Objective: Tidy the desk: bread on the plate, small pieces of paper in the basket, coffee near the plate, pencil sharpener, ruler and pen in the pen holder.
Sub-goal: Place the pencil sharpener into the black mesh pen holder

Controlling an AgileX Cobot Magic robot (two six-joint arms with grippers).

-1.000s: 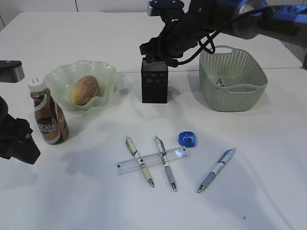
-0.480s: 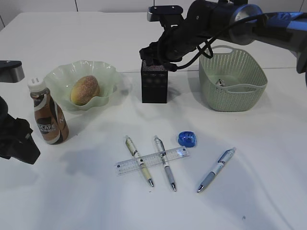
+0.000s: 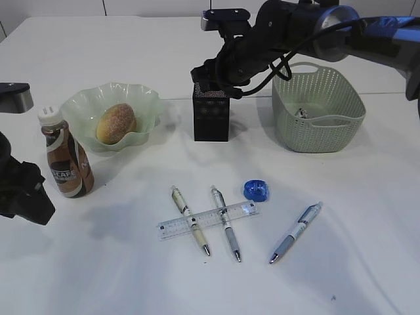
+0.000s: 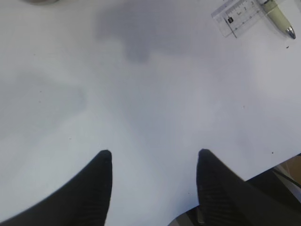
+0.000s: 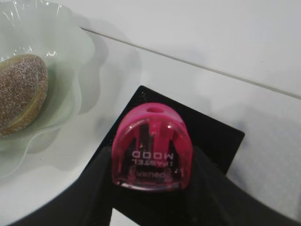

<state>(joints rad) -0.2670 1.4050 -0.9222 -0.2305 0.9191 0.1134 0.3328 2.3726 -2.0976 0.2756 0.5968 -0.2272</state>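
Three pens lie on the desk [image 3: 98, 262] in the exterior view: two side by side near the centre – cream pen [image 3: 190, 220] and grey pen [image 3: 225, 223] – with the ruler [image 3: 207, 220] laid across both, plus a blue pen [image 3: 296, 232] off to the right, apart from them. The blue pencil sharpener [image 3: 256, 190] sits just beyond the ruler's right end. The bread [image 3: 116, 123] is in the plate [image 3: 141, 98]; the coffee [image 3: 65, 156] stands upright just left of and in front of it. The basket [image 3: 328, 141] is at right with something small inside, too small to identify. My right gripper [image 3: 213, 77] hangs directly over the pen holder [image 3: 211, 119]. My left gripper [image 3: 26, 197] is well above the desk at the left edge, near the coffee but apart from it.

Left wrist view: left gripper [image 4: 154, 157] spread wide, nothing between the fingers [image 4: 101, 165], bare desk below. The ruler's end and a pen tip show in the top right corner.

Right wrist view: right gripper [image 5: 151, 162] is clamped on a pink pencil sharpener [image 5: 151, 148] – one finger on each side of it – directly above the pen holder's open mouth. The plate with the bread is at left.
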